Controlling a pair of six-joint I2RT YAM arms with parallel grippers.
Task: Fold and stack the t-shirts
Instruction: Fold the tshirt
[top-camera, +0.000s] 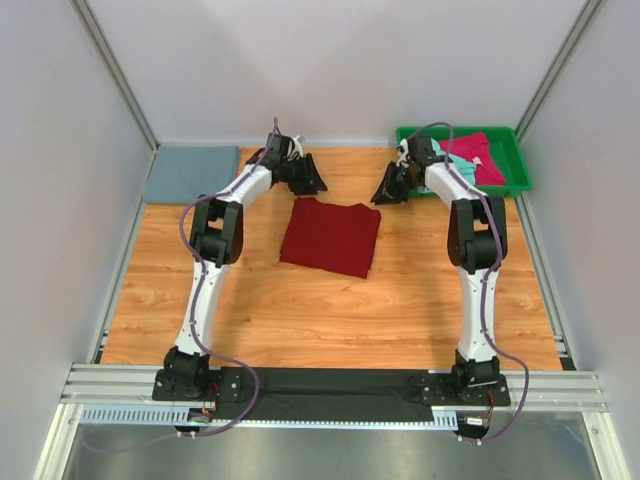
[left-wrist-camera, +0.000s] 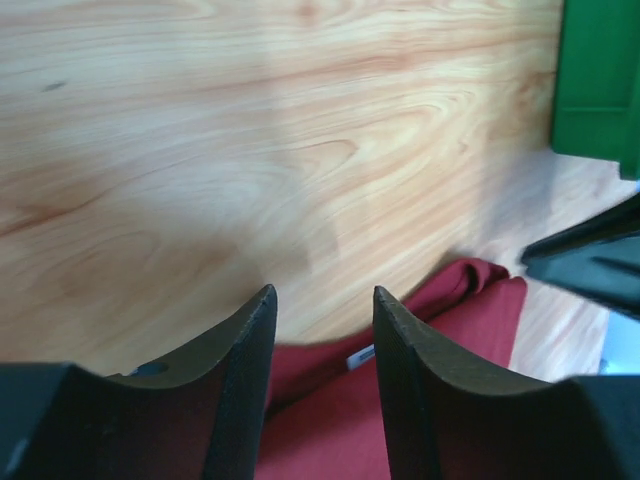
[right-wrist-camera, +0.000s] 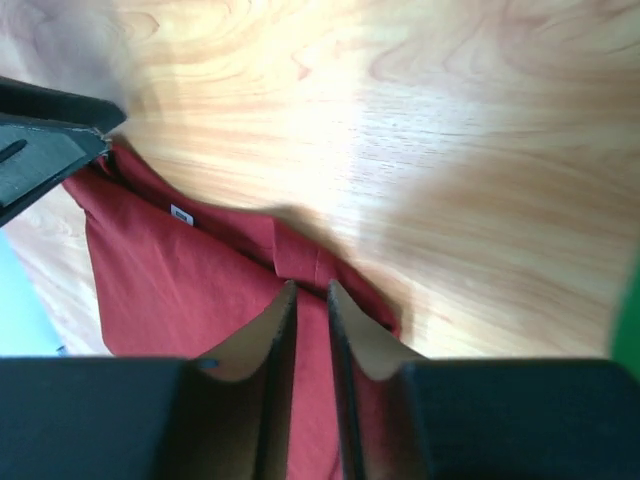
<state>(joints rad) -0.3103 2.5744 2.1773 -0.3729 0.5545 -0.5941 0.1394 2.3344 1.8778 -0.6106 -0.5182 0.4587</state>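
Above the dark red t-shirt (top-camera: 331, 236), left hand (left-wrist-camera: 322, 300) gapes empty, right hand (right-wrist-camera: 312, 290) nearly closed.

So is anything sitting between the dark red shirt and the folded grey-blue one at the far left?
Nothing visible. Bare wood runs from the dark red shirt to the grey-blue shirt; both grippers hover by the red shirt's far edge.

Dark red t-shirt (top-camera: 331, 236) mid-surface, plain, tiny white tag at the collar. Slate grey-blue t-shirt (top-camera: 190, 172) far left. Bright green tray (top-camera: 510, 150) with pinkish-red t-shirt (top-camera: 478, 156) and mint green t-shirt (top-camera: 466, 169) inside. Light orange woodgrain surface (top-camera: 300, 310). Black tools, white arms.
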